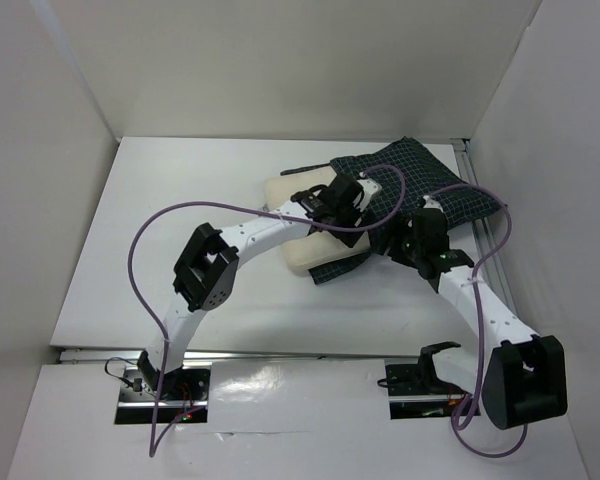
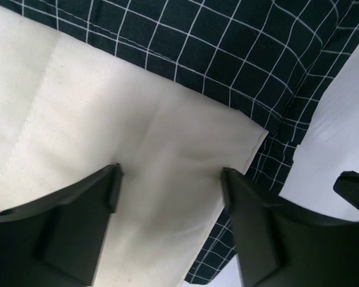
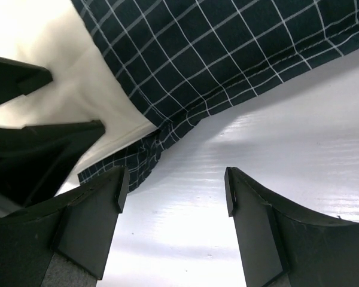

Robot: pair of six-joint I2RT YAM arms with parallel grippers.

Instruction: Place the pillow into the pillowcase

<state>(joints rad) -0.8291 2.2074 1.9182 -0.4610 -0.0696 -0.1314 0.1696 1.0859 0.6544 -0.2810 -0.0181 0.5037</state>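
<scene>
Pillow [image 1: 288, 192] lies mid-table [image 1: 180, 220], one end resting on the pillowcase [image 1: 435, 180], which spreads toward the far right. The left gripper [image 2: 170, 176] hangs over that end with fingers spread, pinching nothing. The right gripper [image 3: 173, 179], also spread, hangs over bare table just beside the pillowcase's edge.

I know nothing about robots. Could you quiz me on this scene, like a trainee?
1. Fill in: the pillowcase is dark navy with a white ____ check.
2. True or false: the left gripper, open, is above the pillow.
3. Under the right gripper, its camera shows mostly: A pillow, B pillowcase, C bare table.
Key: 1 grid; 2 true; 3 C.
</scene>
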